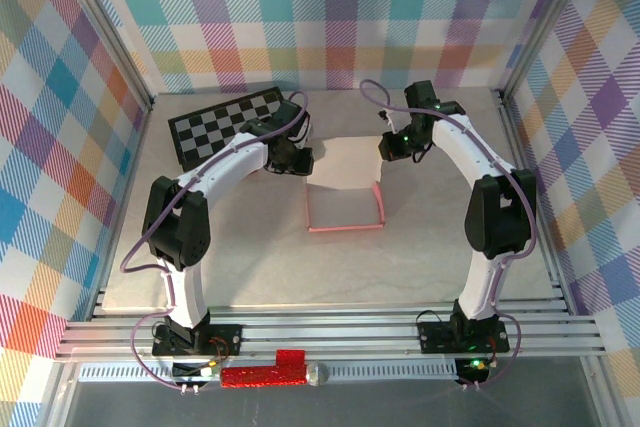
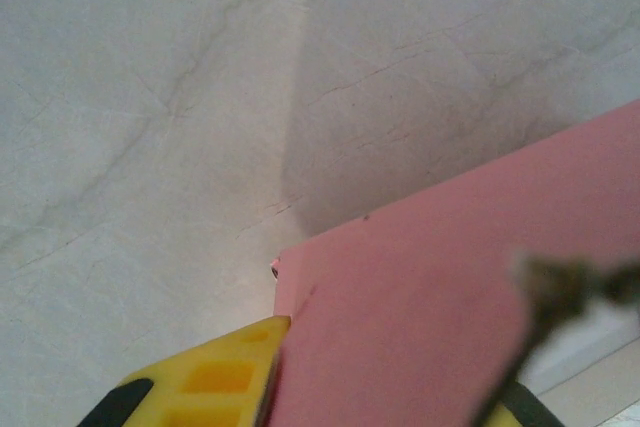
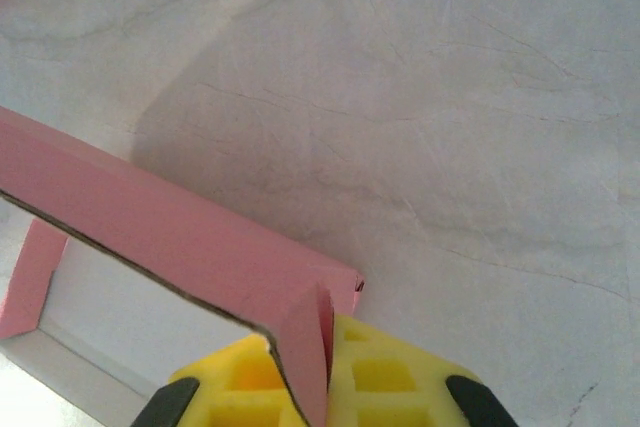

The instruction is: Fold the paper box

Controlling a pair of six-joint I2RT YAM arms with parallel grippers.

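The paper box lies mid-table as a salmon-pink card tray, with low walls at its near and right sides and a pale flap at the back. My left gripper is at its back-left corner. In the left wrist view a yellow finger touches the edge of the paper box, whose broad pink face fills the space between it and the other finger. My right gripper is at the back-right corner. There the right gripper is shut on a corner flap of the paper box, and the card runs left from the jaws.
A black-and-white checkered board lies at the back left, just behind the left arm. Plaid walls and metal rails close in the table on three sides. A red block sits on the front rail beside the left base.
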